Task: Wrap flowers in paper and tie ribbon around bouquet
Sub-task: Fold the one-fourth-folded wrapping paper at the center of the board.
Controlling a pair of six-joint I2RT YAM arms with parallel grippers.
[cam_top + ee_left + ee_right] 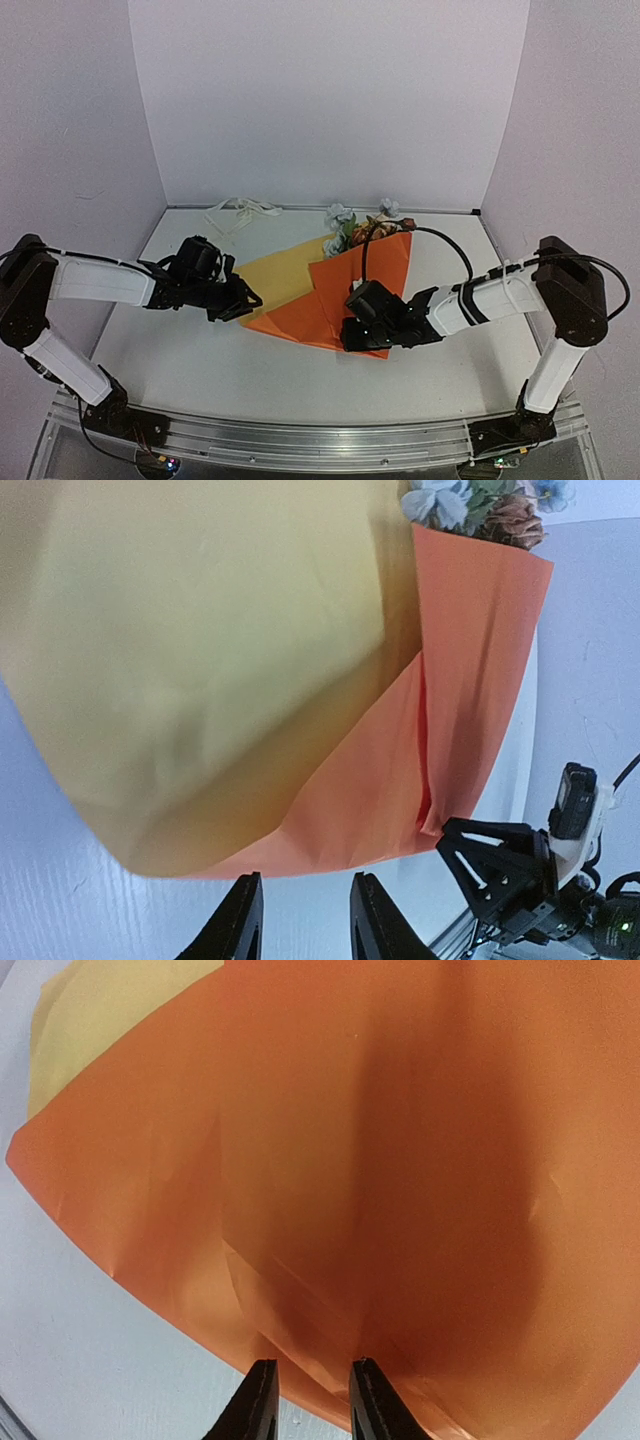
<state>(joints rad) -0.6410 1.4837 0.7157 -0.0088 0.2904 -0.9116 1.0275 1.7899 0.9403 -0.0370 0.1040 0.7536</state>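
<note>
Top external view: on the white table (300, 385), the right gripper (352, 338) is hovering at the near corner of the paper (355, 280), its jaws standing slightly apart and clamping nothing. From the right wrist, that orange corner is reaching just up to the fingertips. The left gripper (248, 298) is sitting at the paper's left edge, jaws also parted and empty, beside the turned-up yellow face. The paper is lying partly folded over the flowers (358, 228), whose heads are poking out past its far edge. Beyond the paper's far left corner, the ribbon (240, 212) is lying loose, apart from it.
</note>
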